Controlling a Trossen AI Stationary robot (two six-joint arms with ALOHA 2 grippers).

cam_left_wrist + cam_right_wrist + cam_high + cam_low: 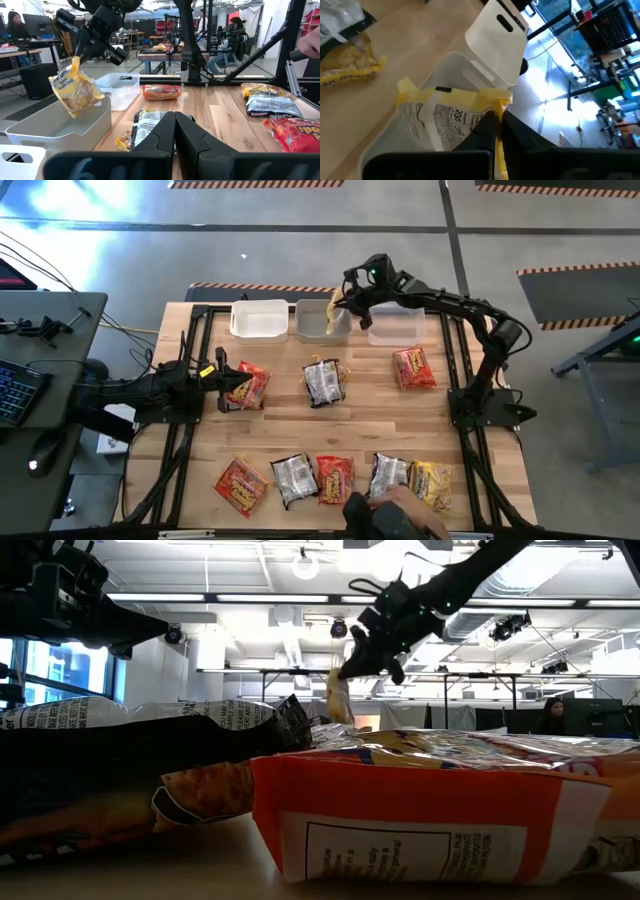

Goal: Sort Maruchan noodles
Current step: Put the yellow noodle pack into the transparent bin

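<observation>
My right gripper [345,298] is at the far edge of the table, shut on a yellow noodle packet [330,311] that hangs over the middle pale bin [322,330]. The left wrist view shows the same packet [75,91] just above that bin [60,125]. My left gripper [175,135] is shut with nothing between its fingers. In the high view it [226,386] sits at the left end of a red packet [250,386]; whether it touches that packet I cannot tell. A silver packet [324,381] and a red one [413,367] lie flat mid-table. My right gripper pinches the yellow packet between its two fingers by the top seam edge [481,99]. The fingers [372,648] come from above, slanting down. The packet [340,696] hangs below them, tilted and lifted clear, over the middle bin.
Pale bins stand on either side of the middle one, on the left [258,318] and on the right [397,325]. Several packets lie in a row along the near edge, from a red one [240,484] to a yellow one [431,484]. A person's hand [398,508] reaches in there.
</observation>
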